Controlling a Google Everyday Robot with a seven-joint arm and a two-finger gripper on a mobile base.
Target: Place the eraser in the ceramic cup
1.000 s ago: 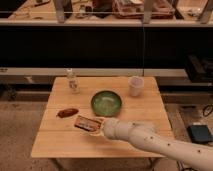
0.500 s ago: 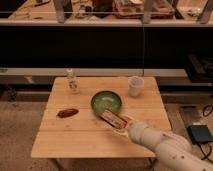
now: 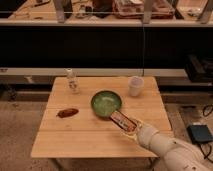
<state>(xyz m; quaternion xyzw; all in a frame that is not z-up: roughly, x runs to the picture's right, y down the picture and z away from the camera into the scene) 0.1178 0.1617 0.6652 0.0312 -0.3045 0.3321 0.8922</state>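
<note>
Holds eraser (image 3: 121,120) pinched in gripper (image 3: 128,126), just beside green bowl's (image 3: 106,103) near-right rim. Slants long axis far-left to near-right. Finds ceramic cup (image 3: 135,86) farther back, slightly right, well apart; likely calls for carry there.

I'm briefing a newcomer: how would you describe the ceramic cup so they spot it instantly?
On the wooden table, the gripper holds the eraser at the front right. Behind it, right of the green bowl, stands the ceramic cup: plain, whitish, narrower than the bowl.
</note>
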